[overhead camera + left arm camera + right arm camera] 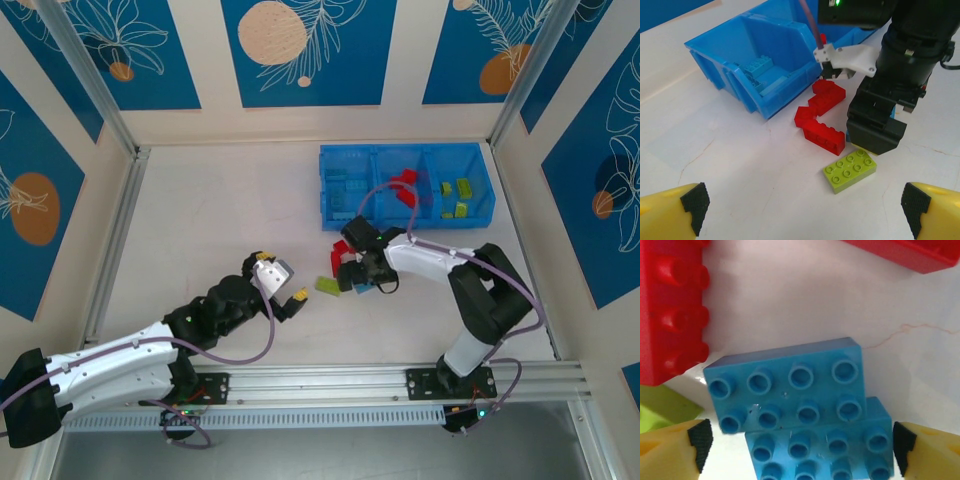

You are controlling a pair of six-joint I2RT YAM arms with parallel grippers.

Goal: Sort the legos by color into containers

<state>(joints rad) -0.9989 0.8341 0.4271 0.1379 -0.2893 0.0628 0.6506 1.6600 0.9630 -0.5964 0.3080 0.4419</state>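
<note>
Here, a pale counter (220,220) fills the middle of the overhead frame. A bright blue tray (400,149) of three side-by-side containers sits at the upper right, with light blue legos (345,186) in its left one, red in the middle and lime green in the right. The right arm (430,258) reaches from the lower right toward frame centre, its jaws apart and lowered over a loose cluster just below the tray. The left arm (110,360) lies along the lower left, its jaws also apart, holding nothing and pointed at the same cluster. In the right wrist view, two light blue bricks lie touching, one (785,385) above the other (820,445), between yellow fingertips (665,455) at the lower corners. A red brick (670,310) sits at the left edge and a lime green one (660,412) at the lower left. The step in hand looks like picking up a blue brick. To do it well, centre the jaws on one brick alone, close across its short sides and stay clear of the red neighbour. Then lift straight and release over the left container.
</note>
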